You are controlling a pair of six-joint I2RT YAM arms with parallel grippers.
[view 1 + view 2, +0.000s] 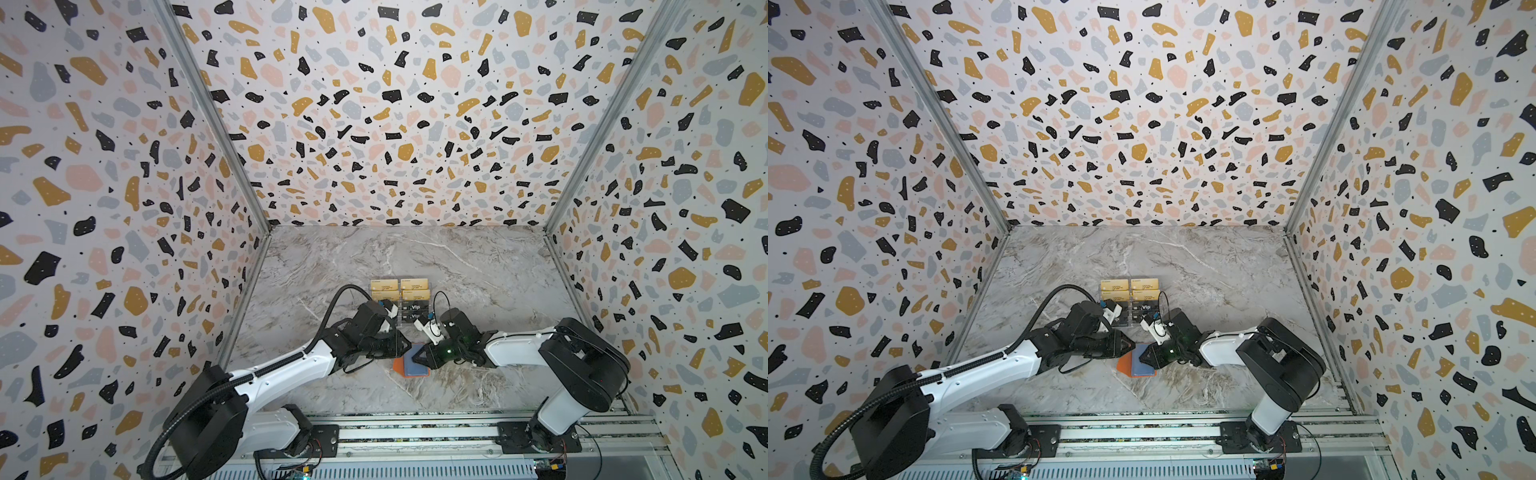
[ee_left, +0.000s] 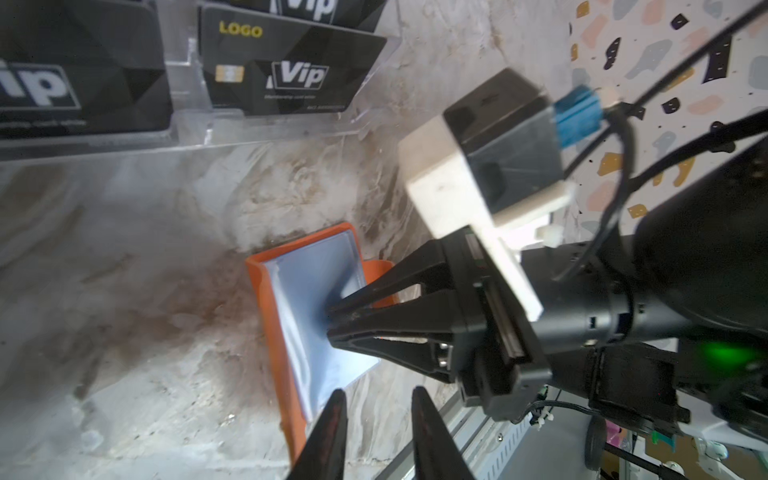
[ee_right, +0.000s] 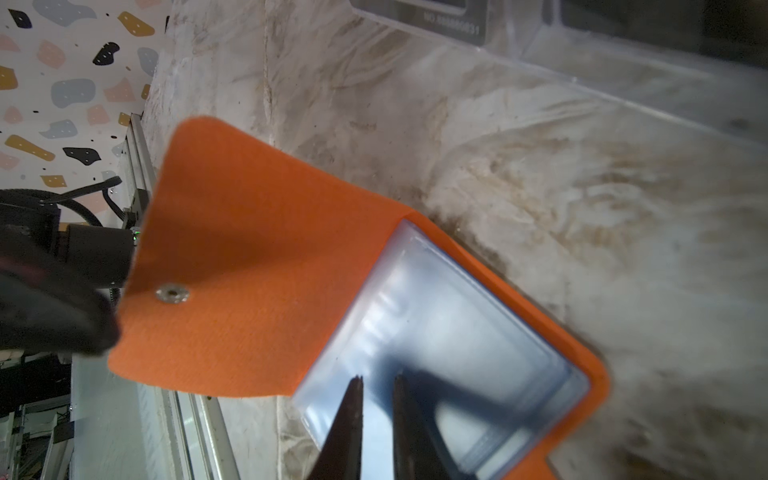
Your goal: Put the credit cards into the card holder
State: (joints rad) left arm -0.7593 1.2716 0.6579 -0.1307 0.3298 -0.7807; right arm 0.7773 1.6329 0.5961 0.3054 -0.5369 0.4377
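Observation:
The orange card holder (image 1: 400, 368) (image 1: 1123, 368) lies open on the marble table, its bluish sleeves (image 2: 307, 291) facing up. Its cover flap (image 3: 249, 249) with the metal snap (image 3: 171, 294) stands raised. My right gripper (image 1: 417, 355) (image 3: 378, 378) rests its tips on the top sleeve, jaws a narrow gap apart. It also shows in the left wrist view (image 2: 330, 324). My left gripper (image 1: 409, 347) (image 2: 378, 392) is open beside the holder's orange edge, with only table between its fingers. The credit cards, gold (image 1: 399, 284) and black "Vip" (image 2: 291, 70), stand in a rack behind.
A clear acrylic tiered stand (image 2: 266, 133) (image 1: 1125, 322) holds the cards just behind both grippers. Terrazzo-patterned walls close in the table on three sides. A metal rail (image 1: 415, 432) with the arm bases runs along the front edge.

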